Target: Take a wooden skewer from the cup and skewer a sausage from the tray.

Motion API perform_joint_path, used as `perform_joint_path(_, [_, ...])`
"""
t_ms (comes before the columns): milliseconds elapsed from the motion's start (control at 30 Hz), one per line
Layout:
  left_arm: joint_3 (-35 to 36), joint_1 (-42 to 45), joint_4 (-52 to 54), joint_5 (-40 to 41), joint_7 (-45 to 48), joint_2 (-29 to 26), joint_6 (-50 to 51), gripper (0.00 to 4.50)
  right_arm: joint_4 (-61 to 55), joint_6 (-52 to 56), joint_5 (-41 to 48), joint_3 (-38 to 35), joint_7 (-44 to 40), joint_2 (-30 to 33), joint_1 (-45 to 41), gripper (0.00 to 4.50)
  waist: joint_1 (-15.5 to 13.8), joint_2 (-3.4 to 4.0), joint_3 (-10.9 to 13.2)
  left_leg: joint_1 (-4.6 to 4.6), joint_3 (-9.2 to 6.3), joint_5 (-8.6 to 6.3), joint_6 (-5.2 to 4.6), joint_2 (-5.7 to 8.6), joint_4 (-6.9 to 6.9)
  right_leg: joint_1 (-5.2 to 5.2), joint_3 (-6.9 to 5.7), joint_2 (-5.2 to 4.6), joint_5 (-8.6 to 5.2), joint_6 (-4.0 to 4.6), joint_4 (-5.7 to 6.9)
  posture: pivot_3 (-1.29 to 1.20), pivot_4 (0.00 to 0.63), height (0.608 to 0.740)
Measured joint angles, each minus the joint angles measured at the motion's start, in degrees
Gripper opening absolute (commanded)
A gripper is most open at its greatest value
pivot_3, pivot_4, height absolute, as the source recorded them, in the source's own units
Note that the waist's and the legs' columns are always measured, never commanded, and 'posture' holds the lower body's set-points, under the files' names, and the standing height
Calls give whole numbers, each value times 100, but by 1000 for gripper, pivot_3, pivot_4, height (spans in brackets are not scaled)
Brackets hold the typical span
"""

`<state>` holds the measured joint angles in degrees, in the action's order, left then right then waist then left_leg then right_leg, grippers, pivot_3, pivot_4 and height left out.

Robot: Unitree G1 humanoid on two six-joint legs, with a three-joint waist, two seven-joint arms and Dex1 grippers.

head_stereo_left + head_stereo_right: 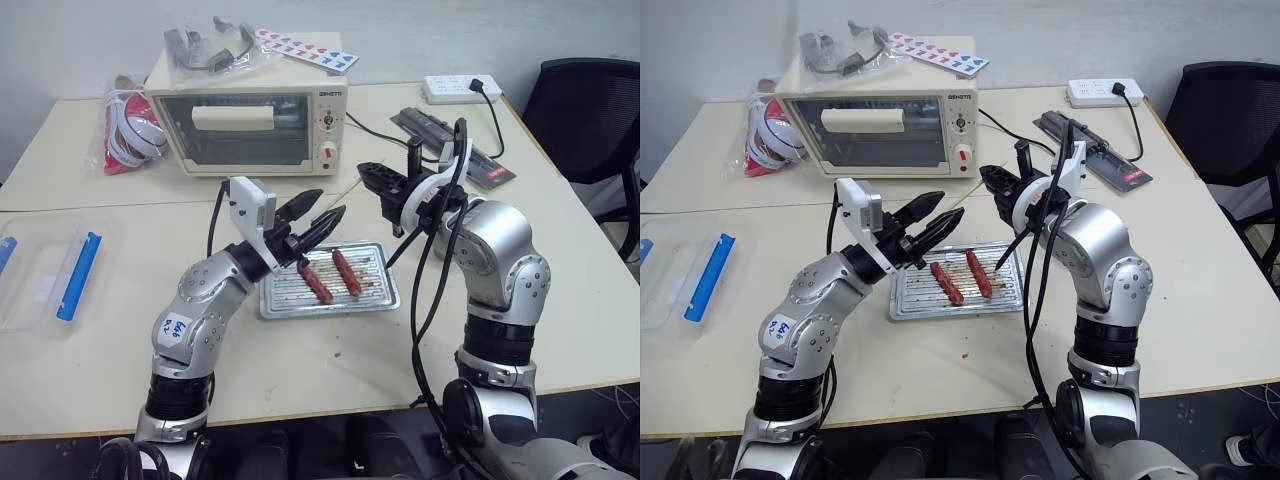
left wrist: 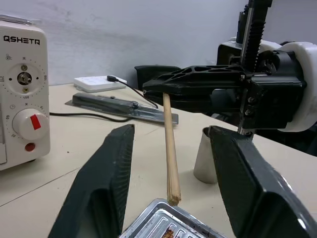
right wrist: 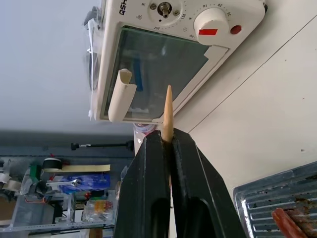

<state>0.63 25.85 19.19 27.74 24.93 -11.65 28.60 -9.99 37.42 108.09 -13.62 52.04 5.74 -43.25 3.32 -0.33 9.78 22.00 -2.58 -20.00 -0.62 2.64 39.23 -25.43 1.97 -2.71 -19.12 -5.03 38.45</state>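
**Right gripper pinches the skewer above the tray; left gripper stands spread over the sausages**

Your right gripper [image 3: 167, 144], right of centre in the head views, has its two black fingers pressed together on the thin pale wooden skewer [image 2: 171, 148]. From those fingers the stick slants down, and its lower end sits between the left gripper's open fingers, above the flat silvery ribbed metal tray [image 1: 385, 298]. In the right wrist view the pointed end pokes out past the fingertips.

Your left gripper [image 1: 322, 218], at centre frame, has its fingers spread apart with the skewer between them, hovering just above the tray's left part. Two short reddish-brown sausages lie side by side on the ribs: the left sausage [image 1: 314, 281] under that gripper, the right sausage [image 1: 347, 272] nearer the right gripper.

The small tan paper cup [image 2: 205, 163] stands on the table just beyond the tray, behind the right gripper. The cream toaster oven [image 1: 250, 125] fills the upper left of centre, and the clear plastic box with blue clips [image 1: 60, 275] lies at the left edge.
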Motion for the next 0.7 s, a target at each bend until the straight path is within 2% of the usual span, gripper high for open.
perform_joint_path(33, [-2, 0, 0, -1, -25, 4, 0, 2605, 0, -12, 17, 11, -5, 22, 8, 0, -4, 0, 0, 0, 0, 0, 0, 0, 1, 0, 0, 0, 0, 0, 0, 0, 150, 740])
perform_joint_path(133, [1, 3, -1, -3, -70, 43, -17, 2098, -1, -112, 47, 81, -9, 39, 63, 0, -8, 0, 0, 1, 0, 0, 0, 0, 1, 0, 0, 0, 0, 0, -1, 0, 150, 740])
perform_joint_path(333, [-2, 18, -12, -9, -105, 71, -67, 638, -7, -255, 129, 206, -9, 64, 92, 0, -9, 0, 0, 2, 0, 0, -1, 0, 2, 0, 0, 0, 0, 0, -1, 0, 150, 740])
perform_joint_path(700, [-124, 56, -183, -71, -112, 79, -65, 638, -8, -388, 158, 257, -12, 120, 89, 0, -10, 0, 0, 3, 0, 0, -1, 0, 3, 0, -1, 0, 0, 0, -1, 0, 150, 740])
